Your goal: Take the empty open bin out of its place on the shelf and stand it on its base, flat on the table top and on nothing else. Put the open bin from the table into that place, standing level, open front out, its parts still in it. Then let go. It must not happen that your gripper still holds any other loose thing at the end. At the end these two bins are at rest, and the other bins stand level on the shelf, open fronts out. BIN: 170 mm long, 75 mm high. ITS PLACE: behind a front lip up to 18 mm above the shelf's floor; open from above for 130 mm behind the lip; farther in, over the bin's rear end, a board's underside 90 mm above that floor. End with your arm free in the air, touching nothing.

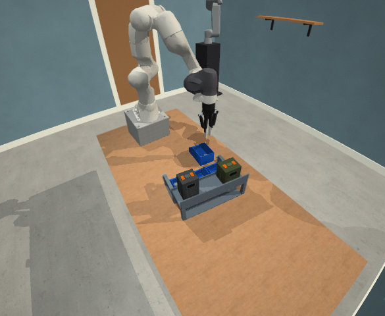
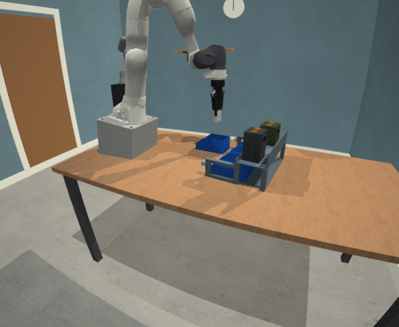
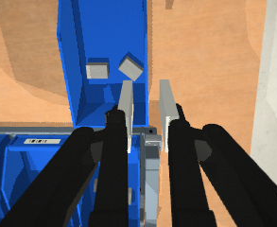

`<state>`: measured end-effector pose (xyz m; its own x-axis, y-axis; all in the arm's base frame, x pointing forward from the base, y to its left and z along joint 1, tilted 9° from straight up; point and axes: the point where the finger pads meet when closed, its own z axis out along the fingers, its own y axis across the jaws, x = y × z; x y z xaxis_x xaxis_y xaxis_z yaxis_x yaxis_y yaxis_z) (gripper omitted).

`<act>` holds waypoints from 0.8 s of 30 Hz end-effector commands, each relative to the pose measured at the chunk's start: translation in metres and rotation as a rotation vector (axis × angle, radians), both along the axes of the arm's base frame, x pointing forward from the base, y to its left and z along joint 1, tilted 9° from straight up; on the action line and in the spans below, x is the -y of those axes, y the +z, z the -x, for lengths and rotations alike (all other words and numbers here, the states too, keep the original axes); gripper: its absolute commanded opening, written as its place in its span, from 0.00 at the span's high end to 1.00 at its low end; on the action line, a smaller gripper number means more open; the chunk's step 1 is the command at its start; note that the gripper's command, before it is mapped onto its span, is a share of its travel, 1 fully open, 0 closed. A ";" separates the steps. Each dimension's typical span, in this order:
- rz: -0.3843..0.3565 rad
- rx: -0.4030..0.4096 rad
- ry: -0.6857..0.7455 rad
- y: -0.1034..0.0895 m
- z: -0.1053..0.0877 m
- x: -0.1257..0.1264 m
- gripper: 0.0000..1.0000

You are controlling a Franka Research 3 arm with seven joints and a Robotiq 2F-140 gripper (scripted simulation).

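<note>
A blue open bin (image 1: 207, 160) (image 2: 221, 144) (image 3: 102, 28) stands on the table before the shelf, its high end close to the shelf's front. Two grey parts (image 3: 97, 71) (image 3: 130, 68) lie in it. The grey-blue shelf (image 1: 216, 191) (image 2: 275, 159) holds a row of blue bins. One shelf bin (image 3: 36, 165) has a white label and shows no parts. The end bin (image 3: 135, 208) is mostly hidden behind a finger; small grey things show there. My gripper (image 1: 207, 133) (image 2: 217, 119) (image 3: 146, 94) is slightly open, empty, pointing down high above the table bin's side and the shelf's end.
A dark grey box (image 1: 187, 185) (image 2: 254, 146) and a green box (image 1: 228, 170) (image 2: 273, 134) with orange marks stand on top of the shelf, behind the bins' open part. Grey end frames (image 2: 237, 172) rise at the shelf's sides. The arm's base block (image 1: 149, 129) stands farther off.
</note>
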<state>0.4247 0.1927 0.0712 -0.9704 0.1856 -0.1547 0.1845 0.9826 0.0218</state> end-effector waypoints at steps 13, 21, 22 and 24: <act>0.000 0.003 -0.001 -0.001 -0.002 -0.001 0.85; 0.000 0.003 -0.001 -0.007 -0.002 -0.001 0.85; 0.000 0.003 -0.001 -0.008 -0.003 -0.001 0.85; 0.000 0.003 -0.001 -0.011 -0.003 -0.001 0.85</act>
<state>0.4244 0.1928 0.0619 -0.9714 0.1833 -0.1509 0.1827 0.9830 0.0179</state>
